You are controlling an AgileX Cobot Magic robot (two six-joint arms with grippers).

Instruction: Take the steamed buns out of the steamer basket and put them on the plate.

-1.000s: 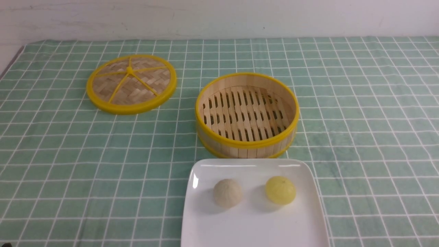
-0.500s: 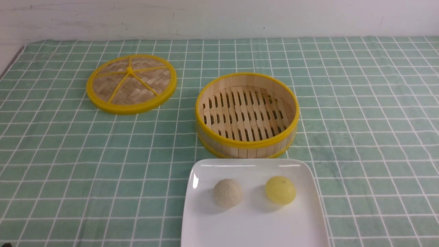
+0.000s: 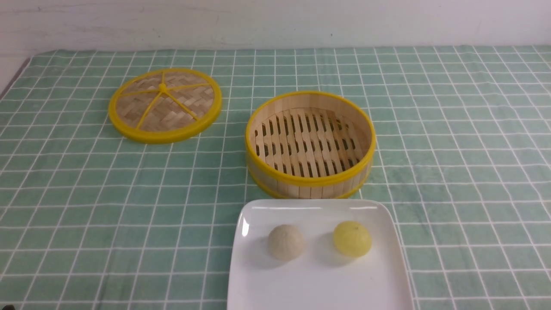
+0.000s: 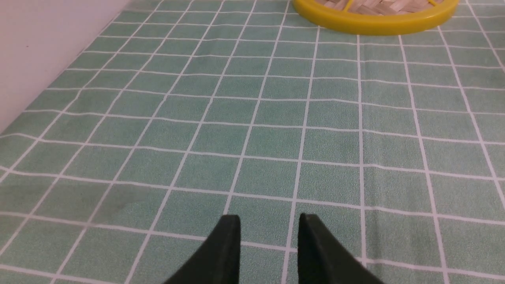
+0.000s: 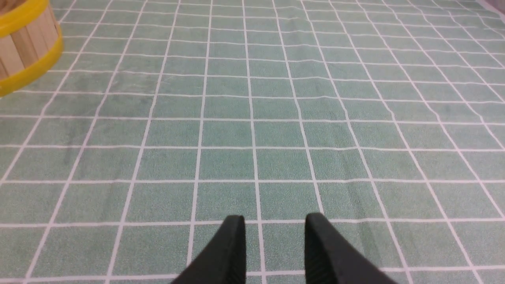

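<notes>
The pale off-white bun point(image 3: 286, 242) and the pale yellow bun point(image 3: 352, 238) sit side by side on the white plate point(image 3: 318, 284) at the front centre. The steamer basket point(image 3: 310, 181) stands just behind the plate and holds nothing. Neither gripper shows in the front view. My left gripper point(image 4: 269, 217) hovers over bare cloth, jaws a small gap apart with nothing between them. My right gripper point(image 5: 275, 217) is the same, over bare cloth, with the basket's wall point(image 5: 23, 51) far off to one side.
The flat woven lid point(image 3: 165, 104) lies on the cloth at the back left; its rim also shows in the left wrist view point(image 4: 375, 23). A green checked cloth point(image 3: 452, 150) covers the table. A pale wall runs along the back.
</notes>
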